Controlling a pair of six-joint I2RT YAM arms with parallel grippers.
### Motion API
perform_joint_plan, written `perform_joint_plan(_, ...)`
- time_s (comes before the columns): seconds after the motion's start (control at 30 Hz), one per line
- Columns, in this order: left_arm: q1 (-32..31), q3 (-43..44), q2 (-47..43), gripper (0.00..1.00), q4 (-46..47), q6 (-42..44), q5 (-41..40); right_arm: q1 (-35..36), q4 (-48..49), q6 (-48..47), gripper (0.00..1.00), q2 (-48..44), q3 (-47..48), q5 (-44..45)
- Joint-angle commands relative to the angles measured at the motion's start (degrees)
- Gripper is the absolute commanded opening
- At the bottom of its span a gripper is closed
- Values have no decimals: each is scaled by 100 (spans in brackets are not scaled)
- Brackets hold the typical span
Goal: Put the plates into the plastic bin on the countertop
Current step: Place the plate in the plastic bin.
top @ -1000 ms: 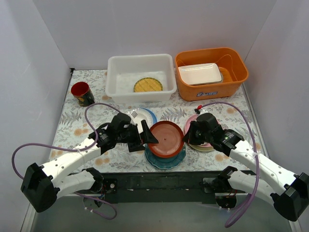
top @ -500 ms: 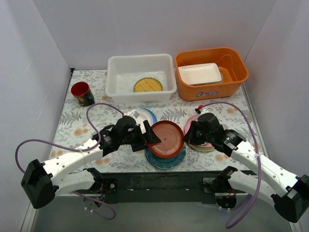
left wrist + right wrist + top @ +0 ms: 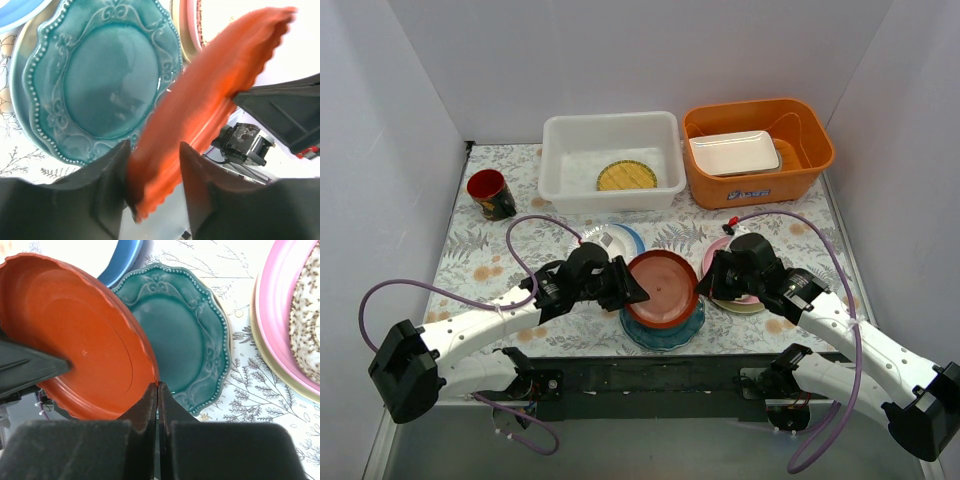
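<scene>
A red plate [image 3: 665, 288] stands tilted over a teal scalloped plate [image 3: 665, 335] at the front middle of the countertop [image 3: 470, 260]. My left gripper [image 3: 628, 285] is at its left edge; in the left wrist view the left gripper [image 3: 155, 150] is still closing around the blurred rim of the red plate [image 3: 215, 85], which lies between its fingers. My right gripper [image 3: 158, 384] is shut, its tips against the right rim of the red plate [image 3: 75, 340], the thin rim held between them. The plastic bin [image 3: 560, 170] at the back holds a yellow woven plate [image 3: 627, 176].
An orange tub [image 3: 757, 185] with a white tray [image 3: 733, 152] stands right of the bin. A red cup [image 3: 490, 194] is at the far left. White and blue plates [image 3: 620, 238] lie behind the left gripper. A pink plate [image 3: 280, 315] with a speckled one [image 3: 305, 330] sits under my right arm.
The left gripper moved right onto the red plate's left rim and its jaws narrowed from wide open to about a third open, not yet gripping it. The right gripper stayed shut at the right rim.
</scene>
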Motion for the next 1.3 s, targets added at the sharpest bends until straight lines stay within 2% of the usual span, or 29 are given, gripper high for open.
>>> perform_joint_plan(0.0,-64,-95,-27,31,175,-35,-139,32,392,61,1,-97,89,-178)
perform_joint_plan(0.2,-91,-174,-80,6,166,-97,-148,32,401,52,1,-62,62,-204)
perform_joint_plan(0.3,-99,-209,-88,0,157,-106,-139,23,410,52,1,-80,27,-195)
perform_joint_plan(0.6,-91,-209,-97,0,104,-106,-157,23,533,78,1,-132,-60,-231)
perform_joint_plan(0.73,-91,-174,-106,0,52,-79,-209,23,603,78,7,-202,-148,-274)
perform_joint_plan(1.0,-100,-130,-124,0,25,-106,-227,23,717,69,38,-299,-316,-362)
perform_joint_plan(1.1,-99,-139,-176,0,8,-106,-236,23,735,61,54,-334,-377,-389)
perform_joint_plan(1.13,-100,-139,-203,0,16,-115,-227,23,735,43,65,-352,-386,-415)
perform_joint_plan(1.27,-91,-183,-247,0,8,-123,-245,23,761,-18,82,-475,-421,-424)
